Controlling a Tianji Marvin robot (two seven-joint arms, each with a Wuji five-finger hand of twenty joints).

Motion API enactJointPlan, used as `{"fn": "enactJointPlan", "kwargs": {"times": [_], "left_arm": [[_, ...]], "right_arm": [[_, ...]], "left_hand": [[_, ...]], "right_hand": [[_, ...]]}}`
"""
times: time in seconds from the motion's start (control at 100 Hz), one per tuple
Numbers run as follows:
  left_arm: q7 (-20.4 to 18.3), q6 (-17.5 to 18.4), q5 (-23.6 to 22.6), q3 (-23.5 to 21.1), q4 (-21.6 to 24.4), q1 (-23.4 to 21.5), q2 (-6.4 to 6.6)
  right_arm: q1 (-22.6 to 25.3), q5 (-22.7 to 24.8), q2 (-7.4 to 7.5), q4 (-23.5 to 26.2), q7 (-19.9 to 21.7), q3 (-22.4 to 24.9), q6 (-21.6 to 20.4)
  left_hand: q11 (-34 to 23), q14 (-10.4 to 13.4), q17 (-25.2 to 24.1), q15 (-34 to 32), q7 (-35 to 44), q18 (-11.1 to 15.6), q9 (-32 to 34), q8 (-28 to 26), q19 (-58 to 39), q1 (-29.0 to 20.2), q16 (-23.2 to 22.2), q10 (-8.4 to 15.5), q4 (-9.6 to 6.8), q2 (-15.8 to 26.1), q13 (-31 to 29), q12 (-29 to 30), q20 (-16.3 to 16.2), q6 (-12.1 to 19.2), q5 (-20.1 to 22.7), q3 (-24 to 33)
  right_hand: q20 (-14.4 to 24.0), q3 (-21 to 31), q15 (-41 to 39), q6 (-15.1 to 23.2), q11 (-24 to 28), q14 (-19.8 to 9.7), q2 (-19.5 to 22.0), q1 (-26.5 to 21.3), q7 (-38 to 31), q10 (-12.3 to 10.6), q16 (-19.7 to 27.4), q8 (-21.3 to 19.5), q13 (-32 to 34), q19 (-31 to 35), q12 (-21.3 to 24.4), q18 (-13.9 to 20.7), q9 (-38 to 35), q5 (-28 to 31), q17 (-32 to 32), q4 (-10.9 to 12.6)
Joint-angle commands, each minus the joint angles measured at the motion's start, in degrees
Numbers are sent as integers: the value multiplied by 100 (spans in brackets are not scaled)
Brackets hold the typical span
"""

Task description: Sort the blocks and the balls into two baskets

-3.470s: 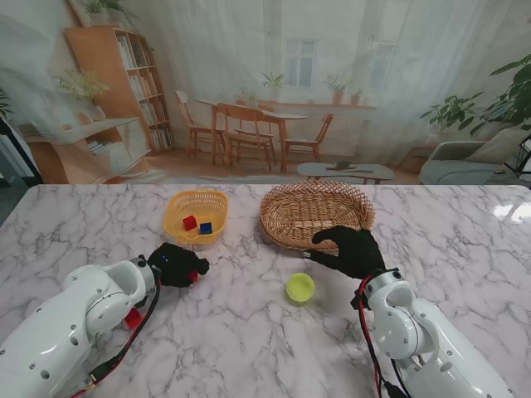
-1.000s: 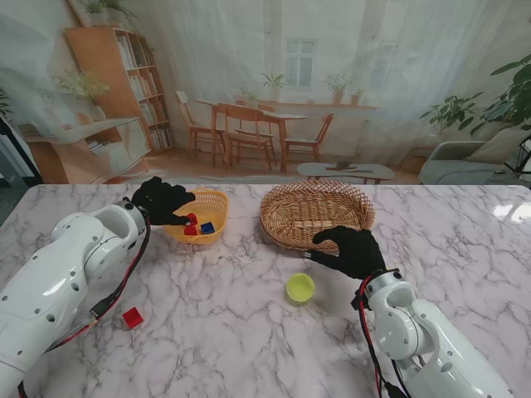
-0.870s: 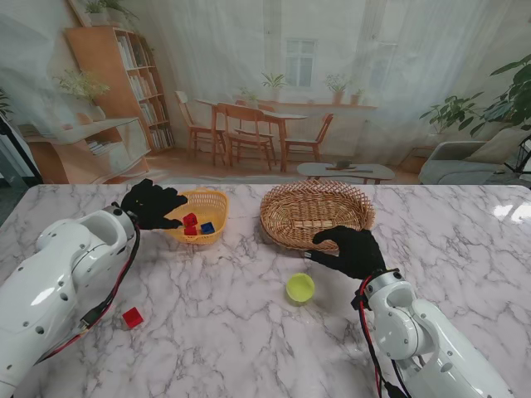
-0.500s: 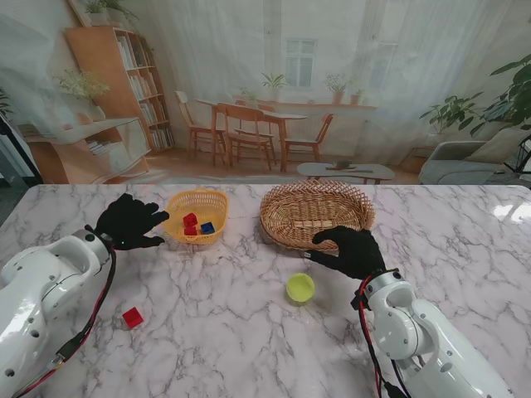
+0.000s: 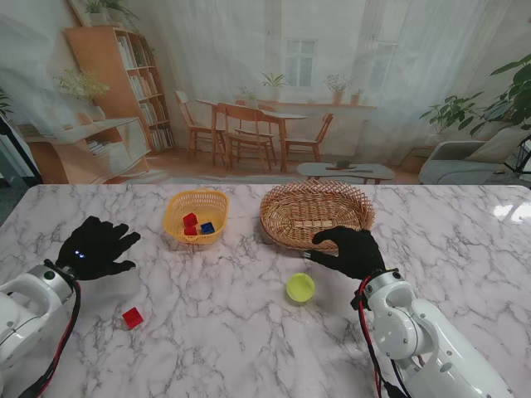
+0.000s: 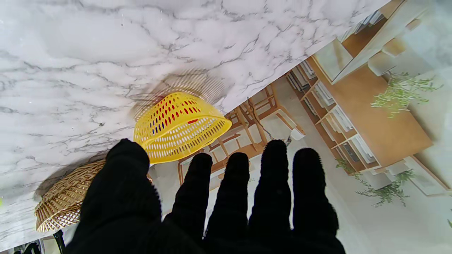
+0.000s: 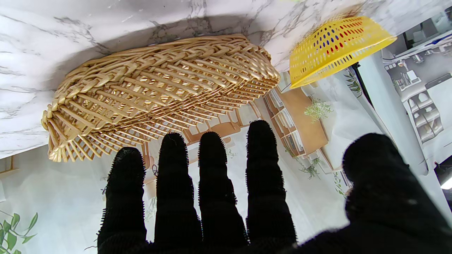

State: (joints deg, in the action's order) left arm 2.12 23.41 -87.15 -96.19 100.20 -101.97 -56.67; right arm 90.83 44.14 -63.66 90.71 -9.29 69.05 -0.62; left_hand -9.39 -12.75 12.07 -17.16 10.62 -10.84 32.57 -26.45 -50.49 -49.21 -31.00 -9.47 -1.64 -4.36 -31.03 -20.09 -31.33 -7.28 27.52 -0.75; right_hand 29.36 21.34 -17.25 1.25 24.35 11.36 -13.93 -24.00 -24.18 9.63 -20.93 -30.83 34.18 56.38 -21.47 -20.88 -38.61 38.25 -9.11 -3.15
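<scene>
The small yellow basket [image 5: 196, 215] holds two red blocks [image 5: 190, 220] and a blue block [image 5: 207, 228]. A loose red block [image 5: 132, 317] lies on the marble near me on the left. My left hand [image 5: 94, 248] hovers open, fingers spread, just beyond that block and left of the yellow basket [image 6: 178, 125]. A yellow-green ball [image 5: 300, 288] rests in the middle of the table. My right hand [image 5: 352, 251] is open, fingers apart, at the near rim of the wicker basket [image 5: 315, 214], right of the ball. The wicker basket [image 7: 159, 93] looks empty.
The white marble table [image 5: 249, 332] stretches to its far edge just behind both baskets. Both white forearms rise from the near corners. A printed room backdrop stands behind the table.
My left hand carried a red block to the yellow basket, let it go there, then drew back left and nearer to me, open. The right hand has not moved.
</scene>
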Motion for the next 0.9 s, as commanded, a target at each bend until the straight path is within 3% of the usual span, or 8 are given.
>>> {"fn": "enactJointPlan", "kwargs": {"times": [0.0,0.31,0.54,0.76,0.89], "left_arm": [[-14,-46,-31,-64,42,-183,12],[-31,-57,70,-229,222,-693,-35],[-542,-102,331,-106,300,-833,-70],[-1198,-1,724,-100,354,-895,-86],[-1507,32,817,-47,345,-890,-76]], "right_arm": [[28,1,-10,0,-10,13,30],[13,31,-5,-4,-9,-8,27],[18,28,-6,-1,-12,-7,33],[27,43,-6,5,-27,8,26],[20,42,-5,-2,-21,4,29]], "left_hand": [[120,-99,-3,157,-79,-246,142,-41,125,32,39,1,188,129,-58,-5,-141,11,143,-59],[190,-141,1,164,-138,-212,102,-17,133,45,37,-108,191,140,-43,17,-171,-6,79,-62],[837,-411,-30,474,-638,77,-677,488,722,445,534,-832,219,31,487,867,325,-691,-443,-100],[1029,-508,-69,528,-965,266,-1693,995,936,1273,970,-1074,276,-385,1009,1460,796,-1160,-1078,-115],[874,-508,116,284,-731,340,-1243,956,680,1451,914,-1165,292,-836,813,1280,795,-1546,-890,-84]], "right_hand": [[-45,-87,238,-56,48,-7,258,-173,-41,-11,45,71,-33,-67,-28,-81,26,92,100,150],[-45,-89,236,-52,47,-14,261,-168,-42,-10,44,71,-25,-66,-27,-90,25,96,98,149],[-45,-86,239,-65,47,-12,260,-172,-39,1,45,72,-29,-67,-27,-89,24,93,100,150],[-45,-87,239,-62,45,-8,259,-171,-38,-5,45,72,-29,-68,-27,-85,27,94,100,149],[-44,-88,239,-63,43,-9,256,-168,-36,-4,45,73,-28,-67,-26,-93,32,92,100,149]]}}
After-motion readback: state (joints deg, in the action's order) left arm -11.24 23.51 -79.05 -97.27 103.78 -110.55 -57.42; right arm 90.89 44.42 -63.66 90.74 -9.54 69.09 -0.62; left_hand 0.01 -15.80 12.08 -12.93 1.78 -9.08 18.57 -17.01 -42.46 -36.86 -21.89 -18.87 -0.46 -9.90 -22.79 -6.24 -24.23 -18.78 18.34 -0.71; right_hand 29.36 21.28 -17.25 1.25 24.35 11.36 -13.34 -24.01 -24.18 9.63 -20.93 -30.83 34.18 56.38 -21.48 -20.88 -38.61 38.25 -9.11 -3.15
